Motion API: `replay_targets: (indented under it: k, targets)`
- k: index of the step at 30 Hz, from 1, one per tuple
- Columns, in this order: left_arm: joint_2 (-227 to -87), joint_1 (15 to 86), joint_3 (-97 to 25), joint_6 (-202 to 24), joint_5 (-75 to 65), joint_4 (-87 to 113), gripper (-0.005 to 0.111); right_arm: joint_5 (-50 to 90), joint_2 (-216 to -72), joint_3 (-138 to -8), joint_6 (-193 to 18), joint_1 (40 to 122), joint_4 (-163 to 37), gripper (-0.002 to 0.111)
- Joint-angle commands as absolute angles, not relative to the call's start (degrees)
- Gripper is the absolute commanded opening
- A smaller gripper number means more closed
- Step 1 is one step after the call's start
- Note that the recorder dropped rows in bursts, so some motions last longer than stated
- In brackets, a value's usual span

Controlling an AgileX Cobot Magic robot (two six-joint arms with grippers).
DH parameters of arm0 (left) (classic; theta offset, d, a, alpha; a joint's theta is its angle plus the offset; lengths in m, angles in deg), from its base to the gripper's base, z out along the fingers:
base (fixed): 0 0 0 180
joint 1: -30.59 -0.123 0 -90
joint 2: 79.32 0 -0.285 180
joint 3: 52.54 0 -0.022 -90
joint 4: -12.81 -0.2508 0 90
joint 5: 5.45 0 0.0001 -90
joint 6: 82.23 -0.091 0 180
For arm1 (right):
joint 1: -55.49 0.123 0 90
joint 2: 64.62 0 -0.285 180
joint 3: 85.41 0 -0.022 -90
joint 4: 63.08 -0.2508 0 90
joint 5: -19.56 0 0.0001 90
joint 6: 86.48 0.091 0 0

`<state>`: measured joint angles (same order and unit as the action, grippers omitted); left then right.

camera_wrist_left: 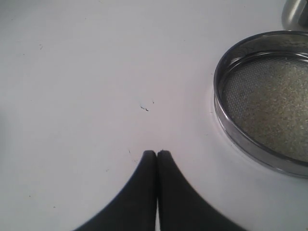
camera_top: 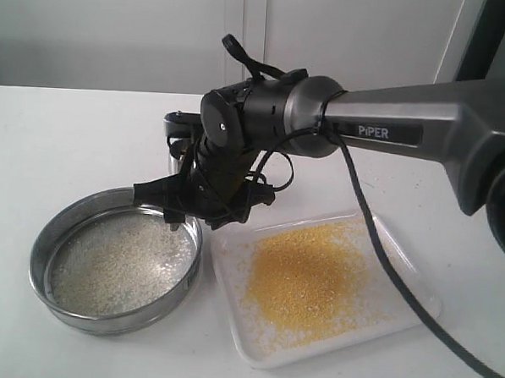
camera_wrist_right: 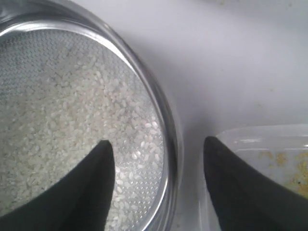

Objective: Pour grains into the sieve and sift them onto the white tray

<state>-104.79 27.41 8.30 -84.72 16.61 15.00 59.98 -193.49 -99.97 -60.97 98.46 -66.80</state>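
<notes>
**White counter: sieve rim sits between the spread right pincer's fingers**

On the plain white counter (camera_top: 60, 145), fine yellow-orange grains (camera_top: 303, 272) lie heaped on the flat rectangular white plastic tray (camera_top: 229, 311), right of centre in the lower frame. Paler whitish grains (camera_top: 117, 267) lie on the mesh of the wide round steel-rimmed sieve (camera_top: 39, 254), lower left. Sieve and tray stand just beside each other with a narrow strip of counter between them.

The right pincer (camera_wrist_right: 158, 142) hangs spread wide over that strip and pinches nothing. One finger is above the mesh and the other above the tray's corner, with the rim under the gap. The sieve is round, so any rim point would serve. By my judgement, a straight rise clears both edges.

The left pincer (camera_wrist_left: 157, 153) is pressed together over bare counter, farther from the sieve. Open room lies to the frame's left, and a small steel cup (camera_wrist_left: 296, 14) stands beyond the sieve.
</notes>
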Motion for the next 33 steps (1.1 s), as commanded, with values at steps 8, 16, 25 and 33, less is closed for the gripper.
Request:
replay_targets:
  k: [8, 16, 25, 33]
  targets:
    - [-104.5, 27.3, 8.7, -84.8, 16.6, 15.5, 0.0, 68.6, -187.2, -100.3, -69.0, 98.3, -66.6, 0.019]
    - [-104.5, 27.3, 8.7, -84.8, 16.6, 15.5, 0.0, 76.3, -185.5, -100.1, -80.2, 98.3, -67.3, 0.0]
    - [-104.5, 27.3, 8.7, -84.8, 16.6, 15.5, 0.0, 78.2, -185.1, -100.1, -81.7, 95.8, -68.6, 0.0]
    - [-104.5, 27.3, 8.7, -84.8, 16.6, 15.5, 0.0, 80.2, -183.2, -98.1, -81.9, 88.0, -70.7, 0.0]
